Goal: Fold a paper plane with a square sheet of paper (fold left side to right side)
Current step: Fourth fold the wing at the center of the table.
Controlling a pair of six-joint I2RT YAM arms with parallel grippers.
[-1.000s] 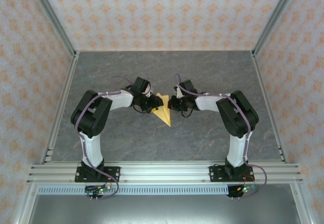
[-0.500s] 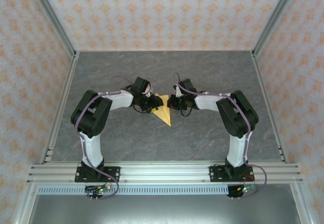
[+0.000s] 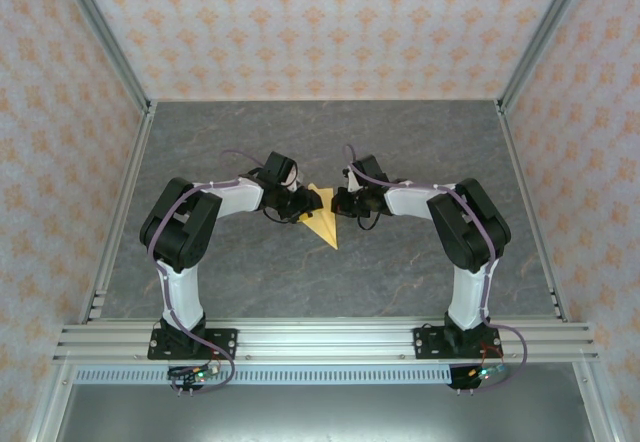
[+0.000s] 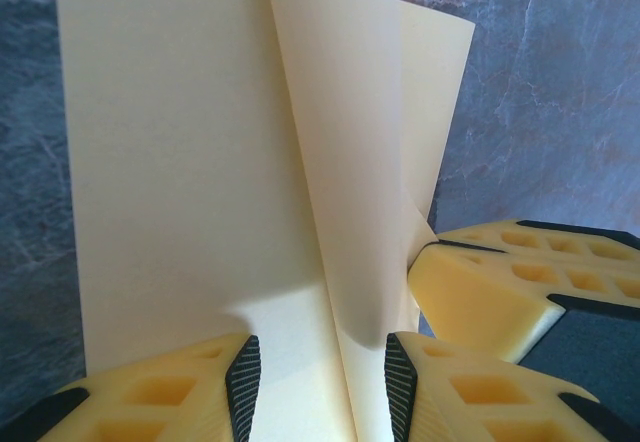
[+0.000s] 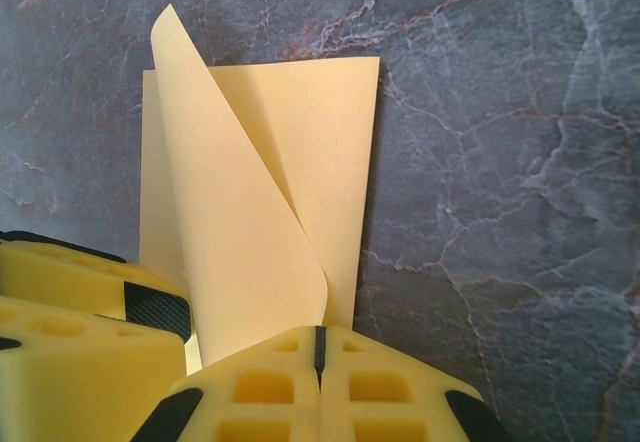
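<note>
The yellow-orange sheet of paper [image 3: 322, 224] lies creased into a pointed shape at the middle of the grey table [image 3: 400, 152], its tip aimed toward the bottom of the frame in the top view. The left hand [image 3: 308, 203] meets it from the left and the right hand [image 3: 340, 203] from the right, the two hands close together over the paper's upper part.

In the left wrist view the left hand [image 4: 320, 387] is released. Its fingers [image 4: 180, 392] stand apart at the bottom edge, with the sheet [image 4: 180, 162] flat between them and one flap rising at a slant. The right hand [image 4: 450, 262] sits at the lower right against that flap.

In the right wrist view the right hand [image 5: 320, 357] is clenched, fingertips pressed together on the lower end of the lifted flap of the sheet [image 5: 300, 162]. The flap curls up toward the upper left. The left hand [image 5: 150, 312] shows at the lower left.
</note>
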